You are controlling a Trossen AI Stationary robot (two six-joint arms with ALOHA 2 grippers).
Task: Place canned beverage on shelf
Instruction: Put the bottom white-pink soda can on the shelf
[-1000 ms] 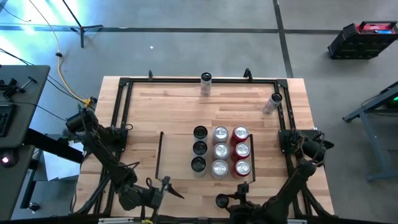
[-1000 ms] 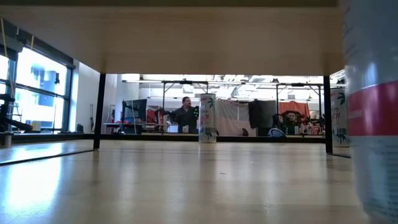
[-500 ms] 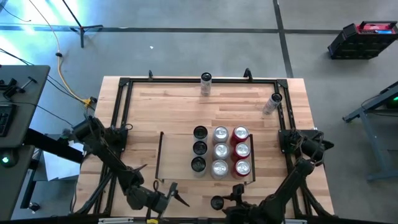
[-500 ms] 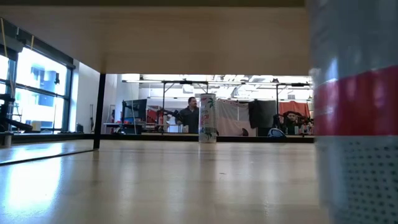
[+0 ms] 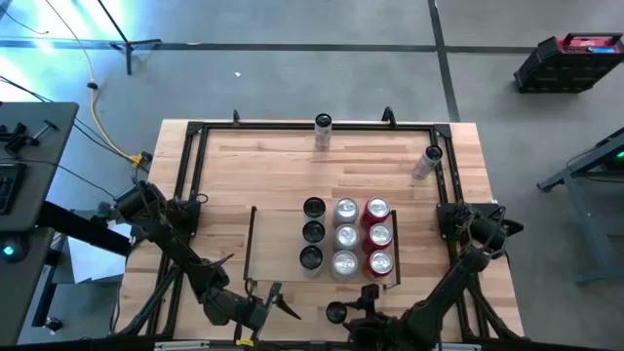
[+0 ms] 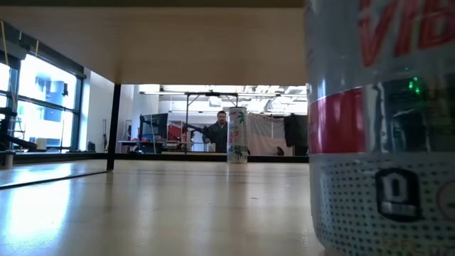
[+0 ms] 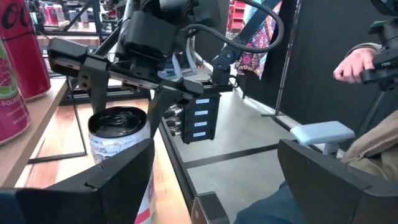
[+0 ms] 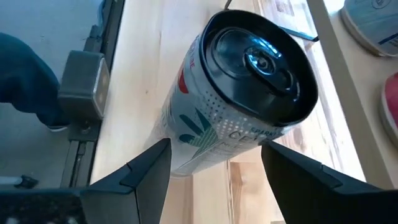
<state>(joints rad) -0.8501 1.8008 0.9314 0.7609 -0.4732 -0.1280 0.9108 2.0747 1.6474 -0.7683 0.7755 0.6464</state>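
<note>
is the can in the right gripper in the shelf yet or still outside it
Outside. The black-topped can held by the right gripper stands at the table's near edge, outside the shelf and its near rail.

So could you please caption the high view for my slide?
Right gripper holds a black-topped can near the table's front edge, just outside the shelf holding nine cans.

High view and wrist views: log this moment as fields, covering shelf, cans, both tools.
shelf: nine cans upright in three columns; strip by its left rail bare
held can: black-topped, in the right tool, in front of the shelf, outside it
left tool: open, empty, beside the held can
far can: at the far rail
corner can: near the far right corner
</note>
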